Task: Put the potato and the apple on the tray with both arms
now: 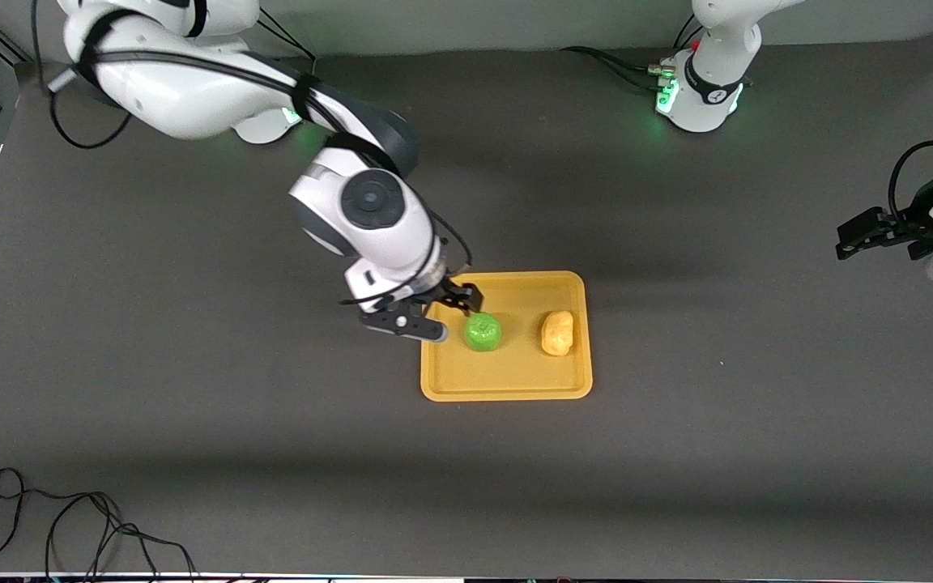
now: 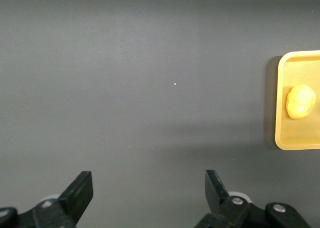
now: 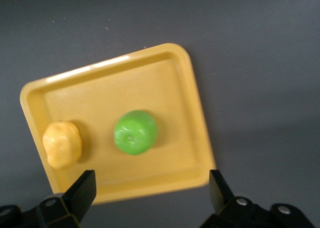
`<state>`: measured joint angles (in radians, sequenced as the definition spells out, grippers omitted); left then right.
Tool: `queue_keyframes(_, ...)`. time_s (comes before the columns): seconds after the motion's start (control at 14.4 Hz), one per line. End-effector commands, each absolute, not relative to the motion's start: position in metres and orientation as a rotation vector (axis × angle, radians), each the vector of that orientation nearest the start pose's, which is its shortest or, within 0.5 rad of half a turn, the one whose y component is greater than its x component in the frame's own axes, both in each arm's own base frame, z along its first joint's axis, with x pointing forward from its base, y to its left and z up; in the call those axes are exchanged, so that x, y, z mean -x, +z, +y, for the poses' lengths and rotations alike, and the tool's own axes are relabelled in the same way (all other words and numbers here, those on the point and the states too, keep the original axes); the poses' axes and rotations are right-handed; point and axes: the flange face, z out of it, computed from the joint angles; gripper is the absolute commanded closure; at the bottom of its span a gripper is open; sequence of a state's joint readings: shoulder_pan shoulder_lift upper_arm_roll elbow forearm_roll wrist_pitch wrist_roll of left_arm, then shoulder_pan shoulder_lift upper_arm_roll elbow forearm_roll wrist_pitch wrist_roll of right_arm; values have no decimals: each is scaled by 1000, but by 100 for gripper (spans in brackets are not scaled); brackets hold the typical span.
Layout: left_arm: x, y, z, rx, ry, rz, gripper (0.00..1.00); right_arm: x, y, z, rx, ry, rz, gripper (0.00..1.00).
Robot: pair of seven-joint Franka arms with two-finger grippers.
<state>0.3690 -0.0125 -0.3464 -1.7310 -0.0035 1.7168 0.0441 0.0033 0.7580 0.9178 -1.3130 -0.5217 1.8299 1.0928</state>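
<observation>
The mustard-yellow tray (image 1: 507, 389) lies mid-table. On it rest the green apple (image 1: 483, 332) and, beside it toward the left arm's end, the yellow-tan potato (image 1: 557, 333). My right gripper (image 1: 444, 314) hovers open over the tray's edge at the right arm's end, well above the apple and holding nothing. Its wrist view looks down on the apple (image 3: 135, 132), the potato (image 3: 62, 143) and the tray (image 3: 150, 82), with the right gripper (image 3: 150, 184) apart from them. My left gripper (image 1: 859, 235) waits open over bare table at the left arm's end; the left wrist view shows the gripper (image 2: 148, 183), the tray's end (image 2: 300, 138) and the potato (image 2: 300, 101).
A dark grey mat (image 1: 677, 453) covers the table. A loose black cable (image 1: 70, 526) lies at the table's edge nearest the front camera, at the right arm's end. The two arm bases (image 1: 701, 97) stand along the edge farthest from that camera.
</observation>
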Motion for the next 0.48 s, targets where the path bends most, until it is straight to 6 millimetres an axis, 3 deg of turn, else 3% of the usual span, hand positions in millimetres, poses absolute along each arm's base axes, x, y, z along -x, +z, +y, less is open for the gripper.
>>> queue_keyframes(0.0, -551, 576, 7, 3136, -3, 61, 0, -605, 473, 334, 3114, 101, 34, 0)
queue_keyframes(0.21, -553, 577, 2, 3137, -28, 72, 0, -611, 518, 230, 3080, 180, -24, 0)
queue_keyframes(0.42, -552, 577, 0, 3135, -18, 82, 0, -601, 535, 145, 3150, 172, -71, 0)
